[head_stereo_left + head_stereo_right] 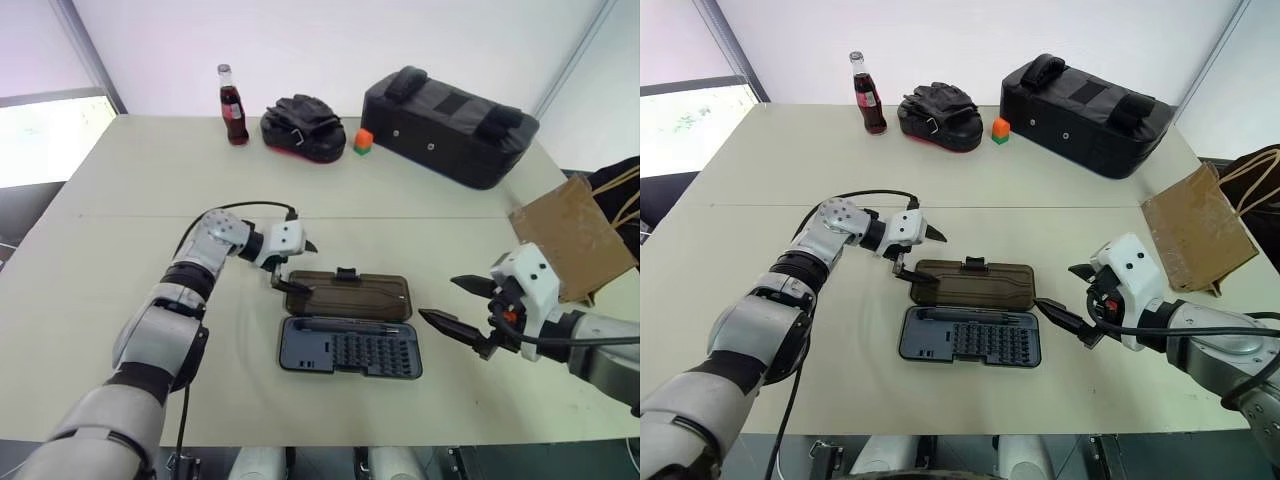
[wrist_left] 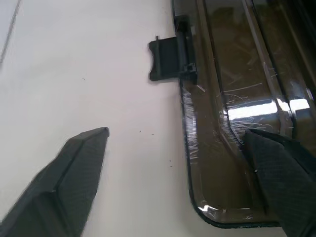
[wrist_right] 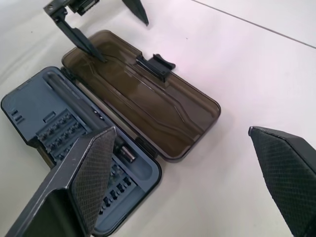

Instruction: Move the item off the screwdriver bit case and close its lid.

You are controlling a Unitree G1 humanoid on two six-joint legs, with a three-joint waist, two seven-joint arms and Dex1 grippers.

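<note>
The screwdriver bit case lies open flat in mid-table, its dark grey tray (image 1: pixel 350 345) with rows of bits nearer me. Its smoky brown lid (image 1: pixel 350 296) lies flat behind the tray, latch tab (image 2: pixel 168 59) on the far edge. My left gripper (image 1: pixel 303 267) is open at the lid's left end. One of its fingers (image 2: pixel 276 168) touches the lid's inner face and the other is over the table. My right gripper (image 1: pixel 440 298) hangs open and empty just right of the case. The item, a brown paper bag (image 1: pixel 570 235) with twine handles, lies at the table's right edge, off the case.
Along the far edge stand a cola bottle (image 1: pixel 233 105), a black padded mitt (image 1: pixel 303 127), a small orange and green cube (image 1: pixel 363 141) and a large black padded bag (image 1: pixel 450 125). Bare tabletop lies left of the case and in front of it.
</note>
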